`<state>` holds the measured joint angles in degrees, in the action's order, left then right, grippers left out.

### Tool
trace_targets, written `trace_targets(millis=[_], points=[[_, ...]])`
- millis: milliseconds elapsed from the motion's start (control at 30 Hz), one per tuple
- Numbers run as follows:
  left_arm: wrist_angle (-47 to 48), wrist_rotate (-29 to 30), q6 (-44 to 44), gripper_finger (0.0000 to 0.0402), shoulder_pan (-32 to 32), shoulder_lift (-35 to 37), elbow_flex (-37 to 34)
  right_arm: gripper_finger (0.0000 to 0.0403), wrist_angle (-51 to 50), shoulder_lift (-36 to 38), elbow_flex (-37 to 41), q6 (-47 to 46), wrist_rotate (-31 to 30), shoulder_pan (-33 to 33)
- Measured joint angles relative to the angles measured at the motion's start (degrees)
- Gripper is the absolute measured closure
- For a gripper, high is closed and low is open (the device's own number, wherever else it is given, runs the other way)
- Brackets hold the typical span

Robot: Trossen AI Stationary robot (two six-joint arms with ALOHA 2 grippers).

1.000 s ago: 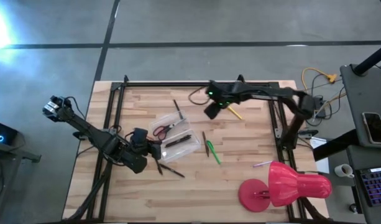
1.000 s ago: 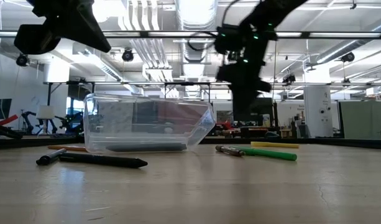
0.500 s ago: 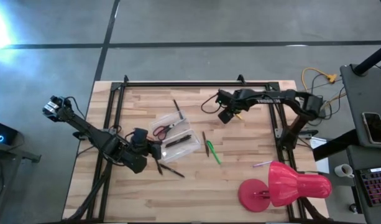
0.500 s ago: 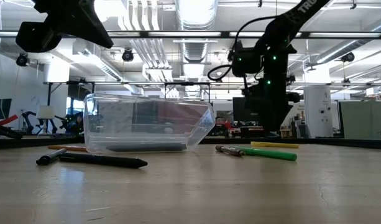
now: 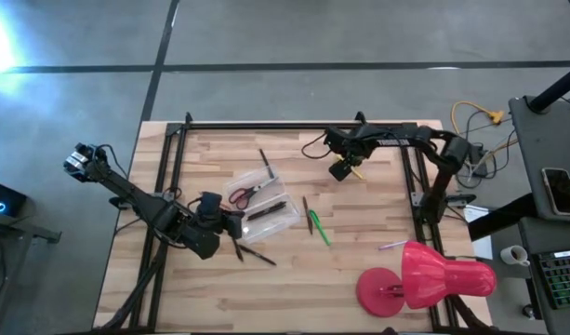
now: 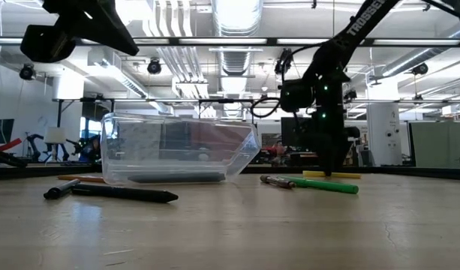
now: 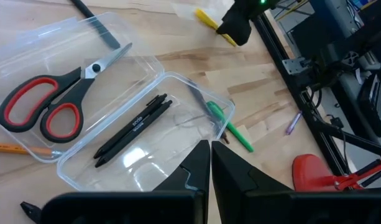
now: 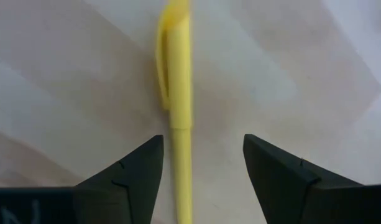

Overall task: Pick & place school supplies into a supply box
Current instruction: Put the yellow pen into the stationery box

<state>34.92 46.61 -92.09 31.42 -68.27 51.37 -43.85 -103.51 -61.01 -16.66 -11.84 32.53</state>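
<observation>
A yellow pen [image 8: 178, 106] lies on the table at the far right and also shows in the high view [image 5: 353, 168]. My right gripper [image 8: 202, 143] is open and points down over it, one finger on each side, not touching; the low view shows it just above the pen [image 6: 329, 169]. The clear supply box [image 5: 269, 213] lies open at mid-table, with two black pens [image 7: 133, 129] in its tray and red-handled scissors [image 7: 47, 106] in its lid. My left gripper [image 7: 209, 163] is shut and empty, above the box's near left side [image 5: 229, 224].
A green pen [image 5: 319, 227] and a dark pencil [image 5: 305, 209] lie right of the box. Dark pens [image 5: 254, 251] lie near it, and a dark pencil [image 5: 264, 162] lies at its far side. A pale pink pen [image 5: 392, 245] and a big pink-red lamp [image 5: 424, 277] are at the near right.
My right gripper has gone toward the table's right edge and down, from beside the box's far end to just over the yellow pen, tipping until its fingers point down. The pen and the other supplies have stayed where they were.
</observation>
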Motion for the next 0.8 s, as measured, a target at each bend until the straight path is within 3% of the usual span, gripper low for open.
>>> trace_targets(millis=[233,533,800], points=[[-0.04,0.02,0.02,0.0402,0.0,0.0,0.0,0.0234,1.45,-2.02,-0.64,2.02,3.52,0.05],[-0.33,0.03,0.02,0.0402,0.0,0.01,-0.02,0.0378,2.03,-2.05,-0.64,6.71,6.38,0.03],[-0.2,0.05,0.04,0.0402,0.02,0.0,-0.18,0.038,4.66,1.69,-0.33,3.31,11.88,-0.35]])
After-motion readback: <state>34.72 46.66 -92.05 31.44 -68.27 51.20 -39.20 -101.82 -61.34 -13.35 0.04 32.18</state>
